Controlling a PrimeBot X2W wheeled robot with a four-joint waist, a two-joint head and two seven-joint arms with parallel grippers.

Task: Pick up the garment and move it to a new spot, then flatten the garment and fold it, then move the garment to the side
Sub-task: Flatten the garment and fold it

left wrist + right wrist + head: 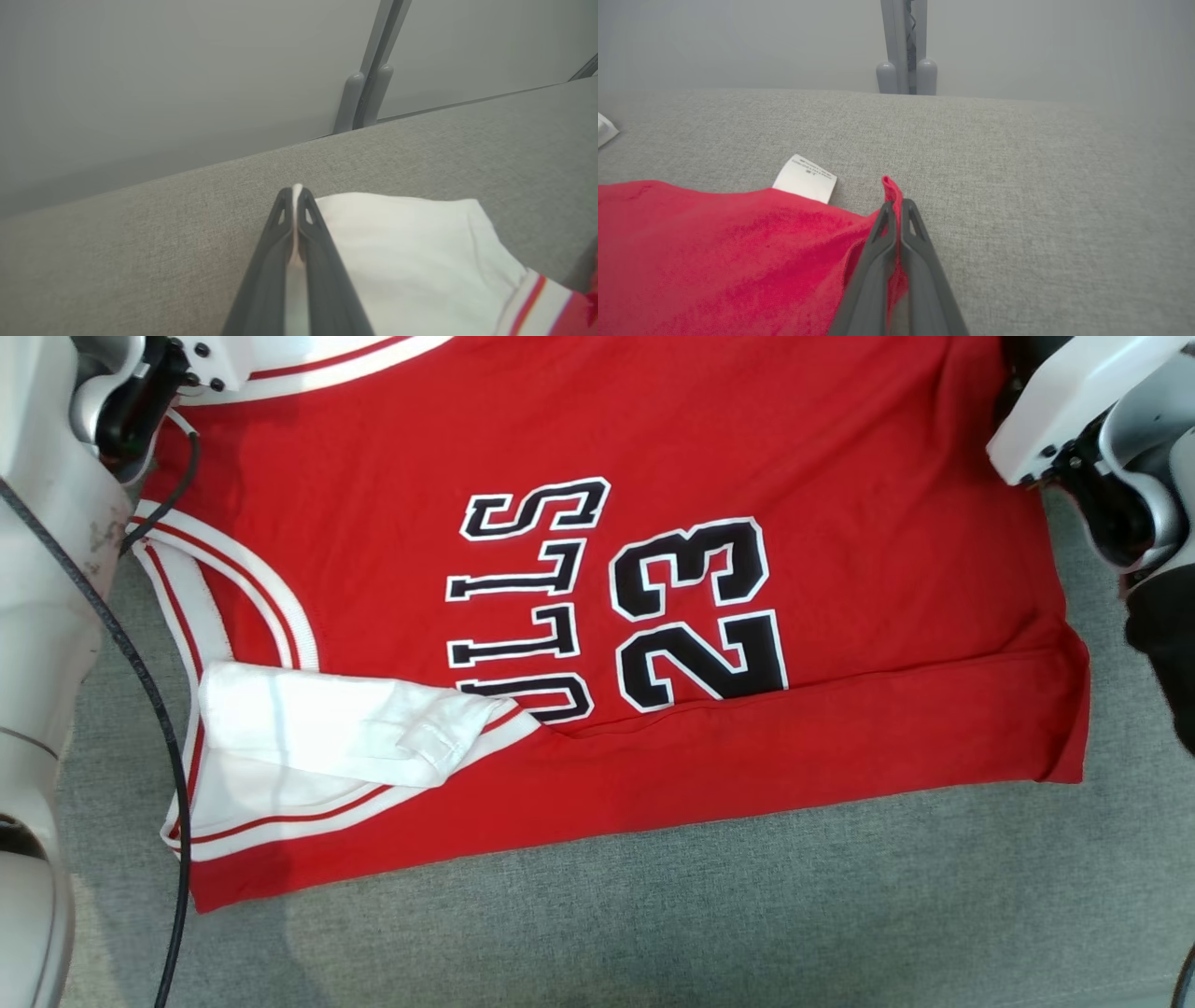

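The garment (840,569) is a red jersey with "23" and black-and-white lettering, spread on the grey cloth surface, its near edge folded over in a strip. A white inner flap (327,728) lies turned out at the near left armhole. In the left wrist view my left gripper (294,193) is shut on a white edge of the garment (411,261), cloth pinched between the fingers. In the right wrist view my right gripper (896,205) is shut on a red corner of the garment (714,252), a tuft sticking up past the tips. A white care label (805,178) pokes out from the hem.
Grey fabric surface (747,915) stretches in front of the jersey. My pale forearms sit at the head view's top corners, with a black cable (140,681) running down the left one. Beyond the far edge stands a grey wall with an upright post (906,46).
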